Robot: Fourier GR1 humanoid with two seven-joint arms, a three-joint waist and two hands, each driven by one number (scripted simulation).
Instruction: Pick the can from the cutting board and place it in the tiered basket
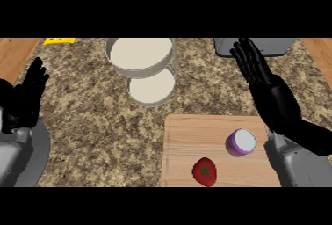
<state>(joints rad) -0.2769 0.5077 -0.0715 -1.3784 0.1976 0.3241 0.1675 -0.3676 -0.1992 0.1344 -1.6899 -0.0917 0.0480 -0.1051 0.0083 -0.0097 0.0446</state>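
I am judging nothing done yet: the can [241,142] is sitting untouched on the cutting board [188,140], my right hand [254,66] hovering open beyond it, left hand [27,94] resting open at left, tiered basket [140,55] awaiting it.

Light falls evenly and moderately bright across the counter [91,114], with no clear source and no glare. The cutting board [194,136] is lit uniformly. The can [241,142] has a white top, among the palest spots. Faint grey highlights run along the black right hand [253,66]. Thin dark shading edges the tiered basket [141,55].
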